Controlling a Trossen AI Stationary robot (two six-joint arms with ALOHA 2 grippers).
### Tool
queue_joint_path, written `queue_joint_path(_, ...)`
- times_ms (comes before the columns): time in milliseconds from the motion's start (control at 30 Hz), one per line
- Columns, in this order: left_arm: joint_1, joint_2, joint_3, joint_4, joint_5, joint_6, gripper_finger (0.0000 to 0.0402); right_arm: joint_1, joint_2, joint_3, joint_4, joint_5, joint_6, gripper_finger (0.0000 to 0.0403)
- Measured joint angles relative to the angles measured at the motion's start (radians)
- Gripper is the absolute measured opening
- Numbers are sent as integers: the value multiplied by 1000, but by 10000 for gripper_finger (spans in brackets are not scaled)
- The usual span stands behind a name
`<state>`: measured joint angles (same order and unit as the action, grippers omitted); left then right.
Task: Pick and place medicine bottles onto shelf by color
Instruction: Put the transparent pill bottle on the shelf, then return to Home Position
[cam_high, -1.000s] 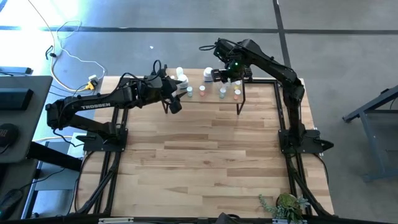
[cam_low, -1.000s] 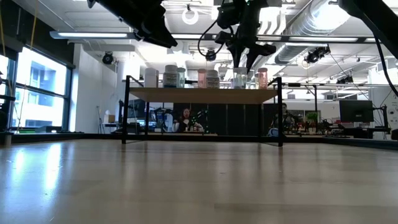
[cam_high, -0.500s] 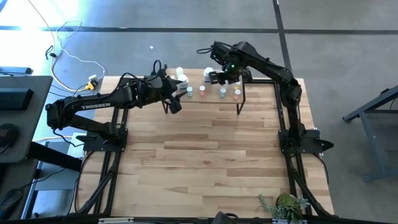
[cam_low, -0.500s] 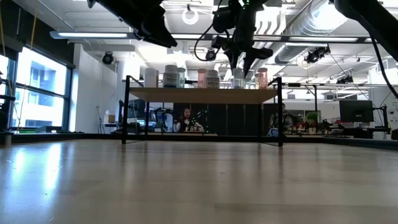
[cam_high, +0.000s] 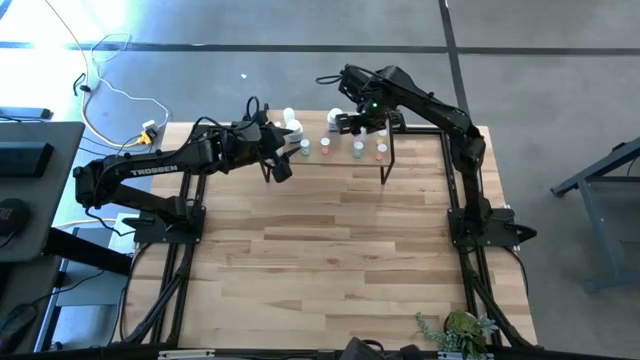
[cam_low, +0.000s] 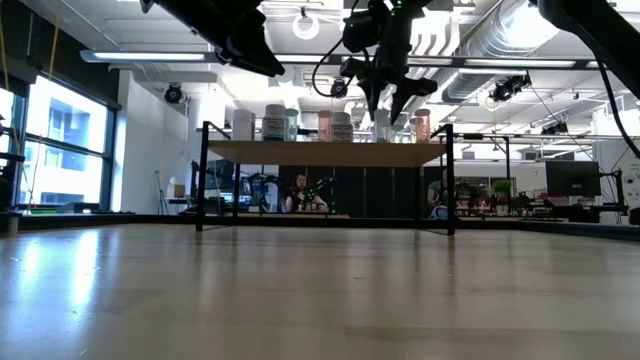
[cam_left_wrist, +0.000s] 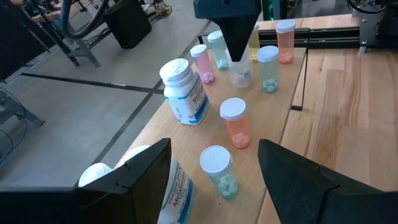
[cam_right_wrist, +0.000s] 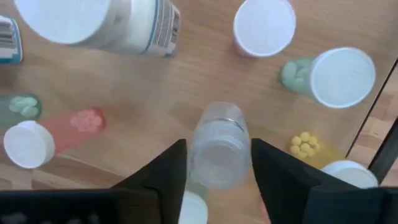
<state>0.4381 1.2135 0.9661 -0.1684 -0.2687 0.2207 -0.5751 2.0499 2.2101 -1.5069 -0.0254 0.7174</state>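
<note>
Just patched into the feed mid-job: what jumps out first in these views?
The right gripper hangs over the shelf at the table's far edge, its fingers either side of a clear vial standing among the medicine bottles. The left gripper hovers open at the shelf's left end, above white bottles.

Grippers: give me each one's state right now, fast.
Left gripper: open, holding nothing, near the shelf's left end.
Right gripper: open around the clear vial standing on the shelf.
</note>
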Motion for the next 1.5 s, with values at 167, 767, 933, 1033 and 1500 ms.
queue_joint_path(167,0,0,0,0,0,0,229,-14,0,0,6,3,0,210)
queue_joint_path(767,0,-57,0,-1,31,-35,229,-24,-2,80,15,27,-73,222)
queue_joint_path(933,0,-129,0,-33,41,-100,229,-12,-22,135,63,44,-128,222)
queue_joint_path(1033,0,-184,0,-85,72,-160,229,7,-58,118,120,45,-176,222)
queue_joint_path(1500,0,-555,-310,-57,193,-349,229,136,-104,119,304,64,-534,222)
